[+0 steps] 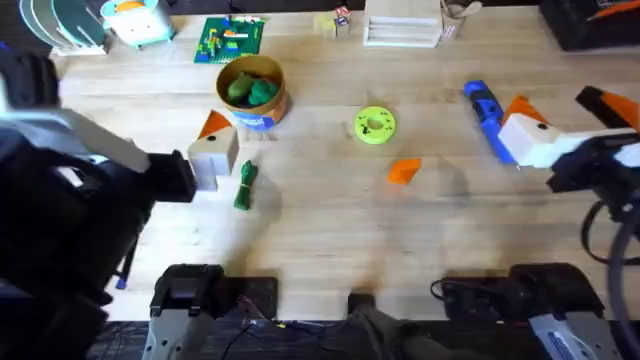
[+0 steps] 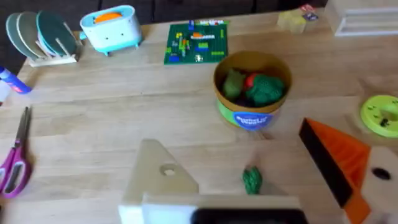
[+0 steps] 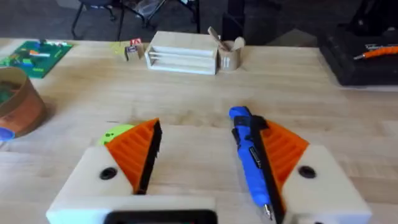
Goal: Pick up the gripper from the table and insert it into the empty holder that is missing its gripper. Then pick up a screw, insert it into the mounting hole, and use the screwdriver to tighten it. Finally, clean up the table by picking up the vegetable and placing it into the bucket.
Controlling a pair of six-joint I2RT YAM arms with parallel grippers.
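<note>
— Where's the orange gripper (image 1: 403,171)?
— Loose on the table, right of centre: a small ribbed wedge lying flat, well apart from everything else.
— And the holder (image 1: 213,155)?
— At the left, a pale rounded block with a bare face. The mounting hole (image 2: 168,170) shows as a small ring in it.
— The screwdriver (image 1: 490,118)?
— Far right, lying on the wood, thick and bright blue, with its thin tip pointing to the near right.
— The vegetable (image 1: 246,186)?
— Dark green and elongated, just right of the holder, on the near side of the bucket (image 1: 252,92).
— The bucket's state?
— Upright, tan, with a blue label facing near and green toy pieces inside.
</note>
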